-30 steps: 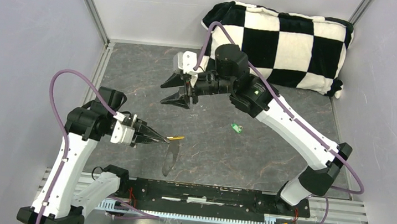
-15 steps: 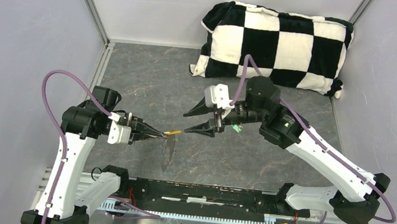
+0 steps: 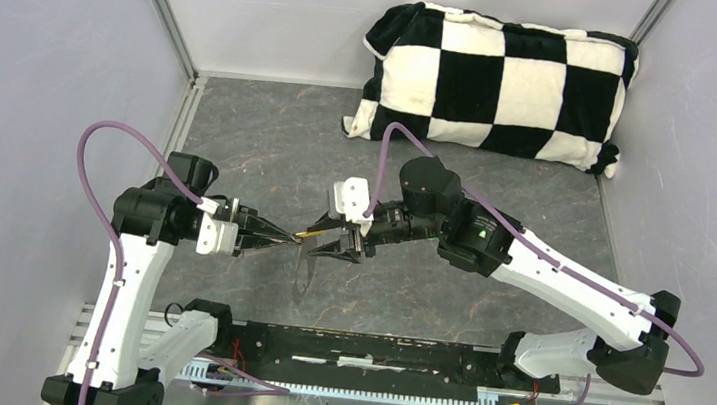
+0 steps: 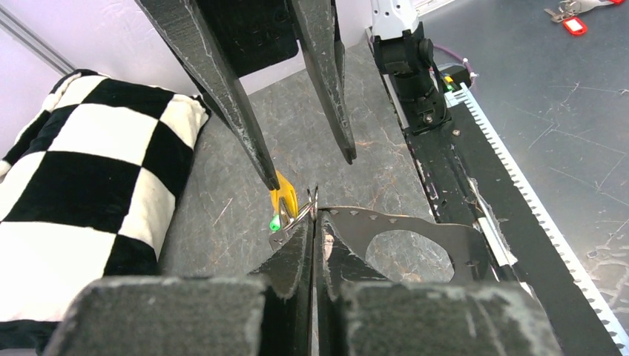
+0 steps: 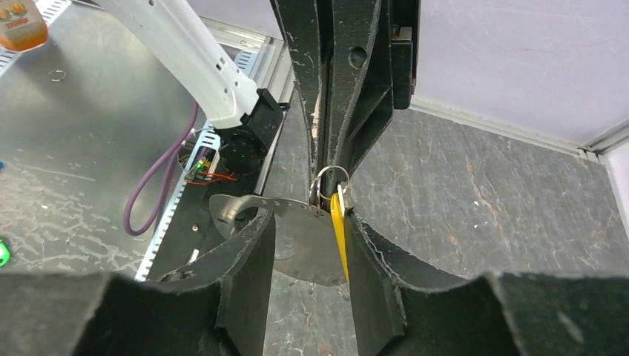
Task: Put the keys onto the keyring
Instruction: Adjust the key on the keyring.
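Note:
My left gripper (image 3: 278, 240) is shut on a small silvery wire keyring (image 4: 311, 205), held above the table. A flat grey metal plate (image 3: 305, 273) with a round hole hangs from the ring. The yellow-headed key (image 3: 312, 230) sticks out beside the ring; it also shows in the right wrist view (image 5: 338, 231). My right gripper (image 3: 332, 243) is open, its jaws on either side of the yellow key and plate, one finger (image 5: 371, 252) close against the key. A small green bit (image 4: 275, 222) shows just behind the yellow key; in the top view the green key is hidden.
A black-and-white checkered pillow (image 3: 496, 81) lies at the back right. Grey walls close in the left, back and right sides. A black rail (image 3: 369, 349) runs along the near edge between the arm bases.
My right arm has swung from the back down to the left gripper, and its open jaws now straddle the yellow key. It now covers the green key. The left gripper has barely moved.

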